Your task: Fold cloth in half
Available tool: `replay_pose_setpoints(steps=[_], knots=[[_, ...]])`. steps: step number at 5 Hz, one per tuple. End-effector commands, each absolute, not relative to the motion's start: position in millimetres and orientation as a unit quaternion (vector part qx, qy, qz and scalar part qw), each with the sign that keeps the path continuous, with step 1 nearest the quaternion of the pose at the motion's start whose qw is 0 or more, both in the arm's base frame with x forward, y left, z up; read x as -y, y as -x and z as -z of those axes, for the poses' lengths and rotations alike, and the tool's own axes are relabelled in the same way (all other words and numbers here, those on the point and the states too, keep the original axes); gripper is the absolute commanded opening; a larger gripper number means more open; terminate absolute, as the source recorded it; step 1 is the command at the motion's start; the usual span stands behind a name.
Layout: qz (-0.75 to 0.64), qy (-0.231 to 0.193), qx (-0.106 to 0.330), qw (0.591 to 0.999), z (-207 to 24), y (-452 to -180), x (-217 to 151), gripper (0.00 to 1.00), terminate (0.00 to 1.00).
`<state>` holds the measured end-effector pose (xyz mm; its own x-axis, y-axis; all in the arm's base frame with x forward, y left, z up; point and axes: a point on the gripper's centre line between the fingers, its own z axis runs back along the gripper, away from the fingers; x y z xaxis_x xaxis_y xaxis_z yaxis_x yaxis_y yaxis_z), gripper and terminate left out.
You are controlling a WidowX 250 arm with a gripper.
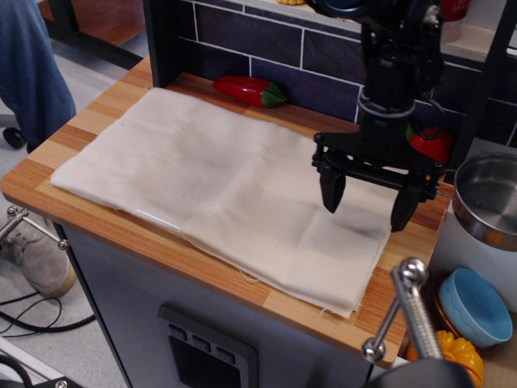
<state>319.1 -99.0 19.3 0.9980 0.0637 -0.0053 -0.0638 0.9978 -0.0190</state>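
Note:
The cream cloth lies spread flat over most of the wooden counter, with faint crease lines and a layered lower edge. My black gripper hangs open and empty just above the cloth's right edge, fingers pointing down, one finger over the cloth and the other at the cloth's right border. It holds nothing.
A red pepper toy lies at the back against the tiled wall. A red strawberry toy sits behind my gripper. A steel pot stands at the right. A blue bowl and a metal clamp handle are at lower right. The wooden counter ends at left.

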Motion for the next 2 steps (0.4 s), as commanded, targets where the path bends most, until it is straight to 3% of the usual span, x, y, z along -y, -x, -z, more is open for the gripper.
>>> replay_pose_setpoints(steps=[1,2], knots=[[-0.031,-0.005,0.029,0.999,-14.4,-330.4,107.9,1.0,0.0],[-0.039,-0.018,0.036,0.998,-5.6,-328.6,108.5,1.0,0.0]])
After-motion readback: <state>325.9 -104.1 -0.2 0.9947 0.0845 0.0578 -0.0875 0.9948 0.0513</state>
